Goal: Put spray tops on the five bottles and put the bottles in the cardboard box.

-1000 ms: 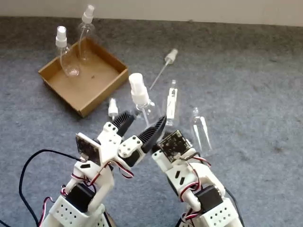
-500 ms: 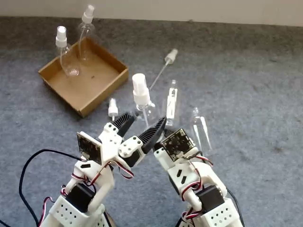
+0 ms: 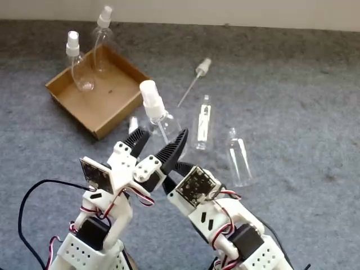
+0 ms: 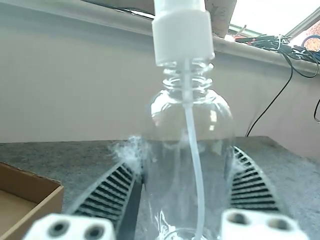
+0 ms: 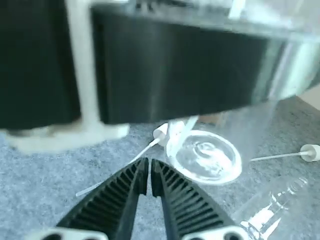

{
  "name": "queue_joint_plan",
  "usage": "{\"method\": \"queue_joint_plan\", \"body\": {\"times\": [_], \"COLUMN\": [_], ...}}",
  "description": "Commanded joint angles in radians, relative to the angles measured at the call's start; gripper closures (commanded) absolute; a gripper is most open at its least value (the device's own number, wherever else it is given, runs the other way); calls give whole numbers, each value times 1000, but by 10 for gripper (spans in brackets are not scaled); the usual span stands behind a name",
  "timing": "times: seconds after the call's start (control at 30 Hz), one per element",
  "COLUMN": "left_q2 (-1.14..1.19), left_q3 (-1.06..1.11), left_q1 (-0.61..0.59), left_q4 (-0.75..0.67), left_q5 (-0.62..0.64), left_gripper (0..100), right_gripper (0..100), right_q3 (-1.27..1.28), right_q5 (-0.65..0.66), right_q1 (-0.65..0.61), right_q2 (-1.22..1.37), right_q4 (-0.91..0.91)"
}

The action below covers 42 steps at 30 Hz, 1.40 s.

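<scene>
**High view.** The left gripper point(image 3: 163, 134) has its fingers clamped on a clear bottle point(image 3: 163, 121), one finger on each side of the lower body. The bottle is upright and lifted off the grey surface point(image 3: 304, 101). Its white spray top point(image 3: 149, 97) sits on the neck, well above the fingertips. The bottle hangs just beside the near corner of the cardboard box point(image 3: 62, 98), and two capped bottles point(image 3: 81, 70) are in the box's far part. The right arm point(image 3: 199, 194) sits just beside the left one. Two open bottles point(image 3: 239, 160) lie on the surface beyond the arms, apart from each other. The one nearer the box bears a pale streak — label or glare, I cannot tell. A loose spray top point(image 3: 203, 65) with a long tube lies farther off. A small spray top point(image 3: 133, 125) lies near the box, partly behind a left finger.

**Left wrist view.** The bottle fills the gap between the two ribbed fingers point(image 4: 112, 192), and both press on its sides. The tube runs down through its middle. The neck threads show just under the spray top's collar. A corner of the box lies off to one side, and a pale wall point(image 4: 75, 90) stands behind.

**Right wrist view.** The right gripper point(image 5: 149, 167) has its fingers together around nothing, with only a hairline between them. Just past the tips is the held bottle's round base, seen from below, under the dark bulk of the left gripper.
</scene>
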Motion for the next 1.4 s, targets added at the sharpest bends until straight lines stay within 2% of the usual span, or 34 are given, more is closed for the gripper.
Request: {"method": "queue_joint_plan", "body": {"times": [0.0,0.2,0.53,0.67,0.9,1.37], "left_q2": [-15,-15,-16,-16,-16,-16], "left_q3": [22,22,22,22,22,16], "left_q1": [-2,21,153,148,143,21], "left_q4": [35,43,110,109,109,107], "left_q5": [8,8,2,2,2,2], "left_gripper": [916,916,916,916,916,916], "right_gripper": [993,993,993,993,993,993], "right_q3": [-116,-120,-120,-117,-35,39], "right_q5": [14,14,15,9,9,9], "right_q1": [-10,-5,185,231,231,231], "right_q2": [-16,-16,-16,-16,-16,-16], "right_q4": [-24,-25,-27,-25,-24,-24]}}
